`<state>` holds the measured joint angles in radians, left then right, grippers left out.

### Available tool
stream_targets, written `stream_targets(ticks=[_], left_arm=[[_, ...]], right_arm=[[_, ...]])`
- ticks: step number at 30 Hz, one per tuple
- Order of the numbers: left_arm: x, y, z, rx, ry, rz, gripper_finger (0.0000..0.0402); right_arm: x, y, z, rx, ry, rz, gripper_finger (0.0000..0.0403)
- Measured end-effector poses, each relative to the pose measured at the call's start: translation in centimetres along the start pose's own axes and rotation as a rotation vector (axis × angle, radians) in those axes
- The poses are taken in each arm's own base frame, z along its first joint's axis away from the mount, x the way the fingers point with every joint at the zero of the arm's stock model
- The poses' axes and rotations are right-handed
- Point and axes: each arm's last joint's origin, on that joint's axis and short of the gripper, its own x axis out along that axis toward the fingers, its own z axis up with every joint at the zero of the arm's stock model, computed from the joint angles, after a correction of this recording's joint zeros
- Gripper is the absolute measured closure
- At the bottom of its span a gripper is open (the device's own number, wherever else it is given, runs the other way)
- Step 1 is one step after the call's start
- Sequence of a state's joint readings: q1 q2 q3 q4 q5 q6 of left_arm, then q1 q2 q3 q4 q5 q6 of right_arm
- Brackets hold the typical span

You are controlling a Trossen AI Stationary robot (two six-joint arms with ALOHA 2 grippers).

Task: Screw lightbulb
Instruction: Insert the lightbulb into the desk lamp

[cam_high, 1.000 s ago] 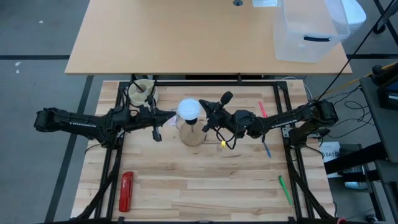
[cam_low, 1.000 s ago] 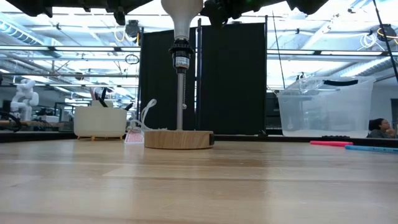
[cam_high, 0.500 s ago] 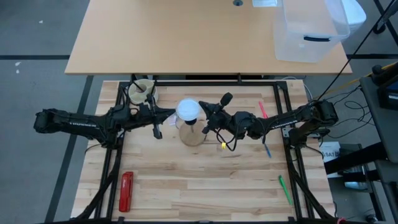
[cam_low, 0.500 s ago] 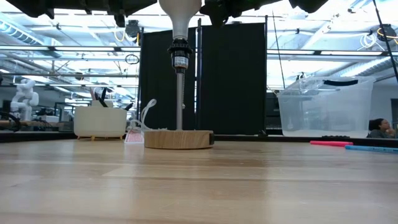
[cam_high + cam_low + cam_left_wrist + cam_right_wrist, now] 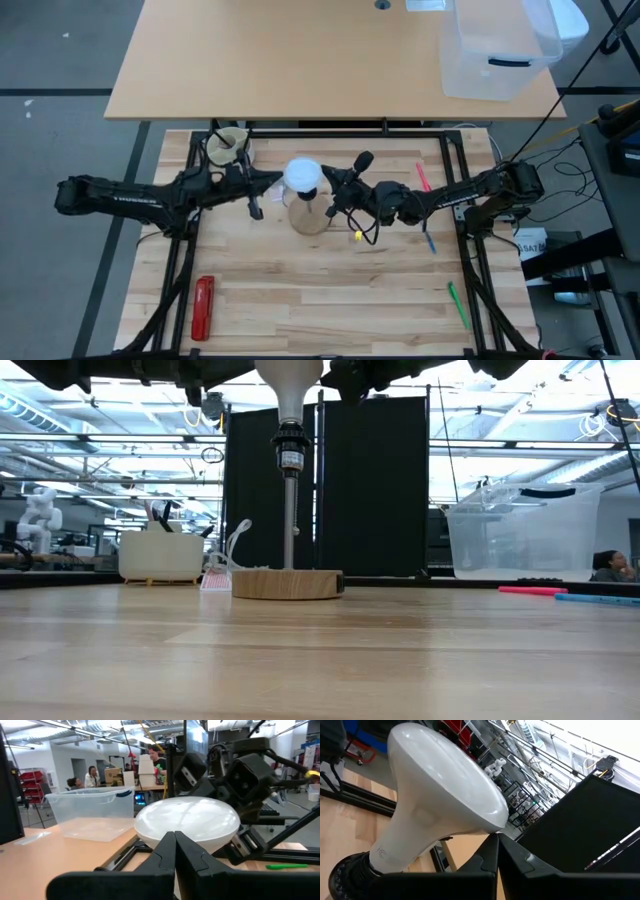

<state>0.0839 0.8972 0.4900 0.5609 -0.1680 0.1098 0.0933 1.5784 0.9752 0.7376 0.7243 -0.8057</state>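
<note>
The white lightbulb (image 5: 303,175) sits upright in the black socket (image 5: 289,450) of a lamp post that stands on a round wooden disc (image 5: 287,582) at the table's middle. My left gripper (image 5: 280,183) is shut and level at the dome's left side. My right gripper (image 5: 327,181) is shut and level at the dome's right side. In the left wrist view the dome (image 5: 187,822) fills the space just past the shut fingertips. In the right wrist view the bulb (image 5: 445,785) tapers down into the socket (image 5: 350,870). My left gripper's shut fingertips (image 5: 175,840) lie against the lower edge of the dome (image 5: 170,827) on its left side, coming level from the table's left. The bulb stays upright in the socket. My right gripper's shut fingertips (image 5: 496,845) meet the dome's rim (image 5: 495,822) on its right side, level from the table's right.
A red tool (image 5: 203,307) lies near the front left. A green pen (image 5: 457,303), a blue pen (image 5: 429,240) and a pink pen (image 5: 422,176) lie to the right. A cup (image 5: 228,147) stands at the far left; a clear bin (image 5: 495,50) is on the far table.
</note>
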Motion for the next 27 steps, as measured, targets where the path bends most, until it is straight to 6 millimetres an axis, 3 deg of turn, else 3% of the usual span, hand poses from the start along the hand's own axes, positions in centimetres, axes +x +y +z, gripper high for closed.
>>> stream_targets(ticks=[27], left_arm=[[0.3, 1.0, -0.1, -0.041, -0.013, 0.074, 0.0402]], right_arm=[[-1.4, 1.3, 0.8, -0.006, 0.01, 0.04, 0.0403]])
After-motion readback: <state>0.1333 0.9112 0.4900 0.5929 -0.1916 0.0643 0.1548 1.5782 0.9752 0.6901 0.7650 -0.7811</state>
